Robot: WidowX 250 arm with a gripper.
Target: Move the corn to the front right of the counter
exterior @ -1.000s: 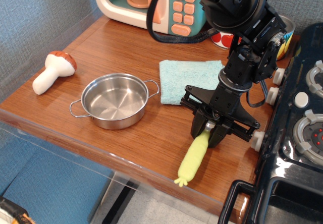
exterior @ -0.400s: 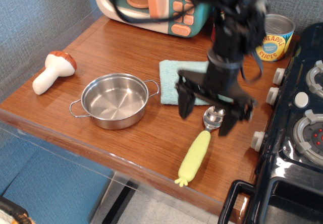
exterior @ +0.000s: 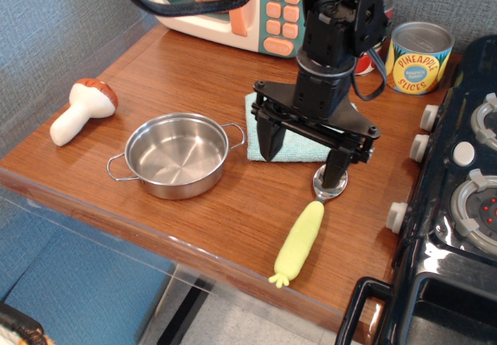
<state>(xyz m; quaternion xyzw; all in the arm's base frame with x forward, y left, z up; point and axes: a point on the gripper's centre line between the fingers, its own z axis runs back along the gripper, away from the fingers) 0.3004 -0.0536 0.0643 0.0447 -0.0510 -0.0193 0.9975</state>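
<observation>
The corn (exterior: 300,241) is a slim pale yellow-green cob lying on the reddish-brown counter (exterior: 186,73) near its front right edge. Its pronged tip points at the front edge and its shiny bowl end (exterior: 329,185) points back. My gripper (exterior: 301,155) is open and empty, raised above the counter just behind the corn. Its left finger (exterior: 265,137) hangs over the cloth's edge and its right finger (exterior: 335,164) stands over the shiny bowl end.
A steel pan (exterior: 177,155) sits at the front middle, a white mushroom with brown cap (exterior: 81,109) at the left. A teal cloth (exterior: 289,131) lies behind the gripper. A toy microwave (exterior: 233,7) and pineapple can (exterior: 419,57) stand at the back. The black stove (exterior: 458,197) borders the right.
The gripper has let go of the corn, opened, and risen back and to the left. The corn lies still on the counter.
</observation>
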